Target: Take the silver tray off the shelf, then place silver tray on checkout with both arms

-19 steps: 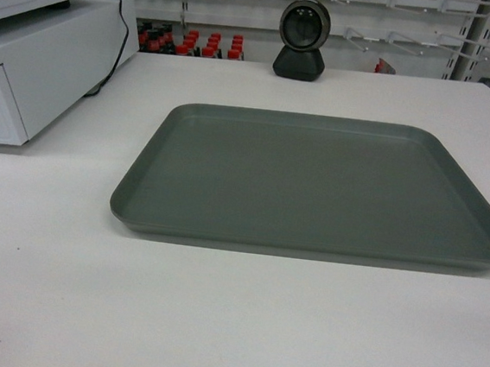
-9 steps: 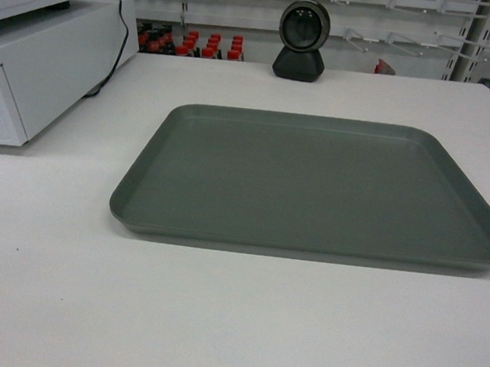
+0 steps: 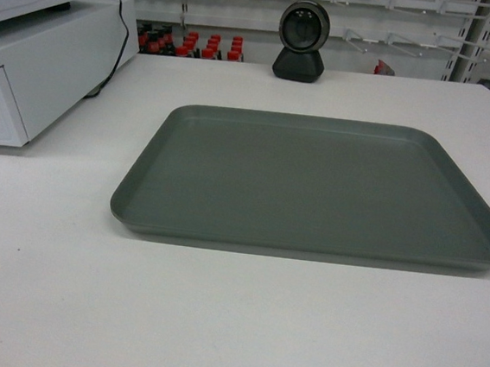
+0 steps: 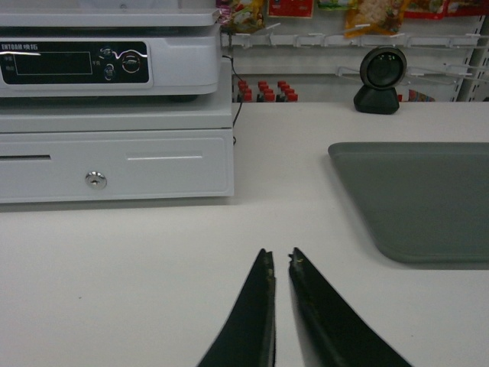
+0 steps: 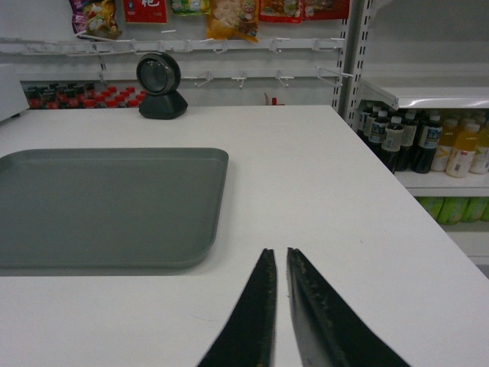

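Beside silver tray [image 3: 314, 186]: left pincer [image 4: 280, 258], right pincer [image 5: 278, 256] nearly closed, empty, touching nothing.

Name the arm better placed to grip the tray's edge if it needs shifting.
Right, marginally. The right gripper sits nearer the silver tray corner than the left gripper does, and the cash register crowds the left. Both jaws are nearly shut, empty.
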### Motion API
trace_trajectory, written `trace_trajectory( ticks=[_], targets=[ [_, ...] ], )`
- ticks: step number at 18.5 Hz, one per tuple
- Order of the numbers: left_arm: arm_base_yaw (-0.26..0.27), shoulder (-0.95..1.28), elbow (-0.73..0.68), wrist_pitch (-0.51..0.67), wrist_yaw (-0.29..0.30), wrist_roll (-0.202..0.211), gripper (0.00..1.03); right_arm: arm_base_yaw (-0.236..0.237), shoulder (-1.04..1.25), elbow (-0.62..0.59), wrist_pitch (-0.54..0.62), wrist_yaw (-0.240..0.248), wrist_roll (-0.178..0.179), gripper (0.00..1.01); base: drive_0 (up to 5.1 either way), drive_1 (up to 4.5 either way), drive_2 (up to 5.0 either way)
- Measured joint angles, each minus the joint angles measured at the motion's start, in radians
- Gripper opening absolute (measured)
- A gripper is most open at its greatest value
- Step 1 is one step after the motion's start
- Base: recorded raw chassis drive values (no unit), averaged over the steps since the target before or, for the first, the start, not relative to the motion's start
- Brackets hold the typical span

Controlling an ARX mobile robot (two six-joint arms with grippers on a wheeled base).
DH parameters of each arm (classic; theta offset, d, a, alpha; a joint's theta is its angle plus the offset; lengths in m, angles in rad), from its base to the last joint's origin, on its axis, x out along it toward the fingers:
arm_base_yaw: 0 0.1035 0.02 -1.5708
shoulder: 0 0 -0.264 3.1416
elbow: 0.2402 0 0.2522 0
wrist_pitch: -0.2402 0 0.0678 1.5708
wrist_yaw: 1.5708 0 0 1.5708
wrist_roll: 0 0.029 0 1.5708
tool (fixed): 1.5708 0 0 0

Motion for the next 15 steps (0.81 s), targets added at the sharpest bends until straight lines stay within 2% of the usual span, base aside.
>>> trace_trajectory(
  ticks=[9, 10, 11, 15],
  targets=[
    [0.0, 0.0, 0.0, 0.0, 0.0, 0.0, 1.0, 0.0, 0.0, 0.0, 0.0, 0.0, 0.0, 0.96, 0.0, 0.0, 0.0],
    [0.0, 0.0, 0.0, 0.0, 0.0, 0.001, 0.98, 0.0, 0.0, 0.0, 0.0, 0.0, 0.0, 1.0, 0.0, 0.0, 0.0],
    [0.0, 0.0, 0.0, 0.0, 0.0, 0.0, 0.98, 0.0, 0.0, 0.0, 0.0, 0.0, 0.0, 0.97, 0.0, 0.0, 0.0],
    [0.0, 0.0, 0.0, 0.0, 0.0, 0.0, 0.98, 0.0, 0.0, 0.0, 0.0, 0.0, 0.0, 0.98, 0.0, 0.0, 0.0]
  ],
)
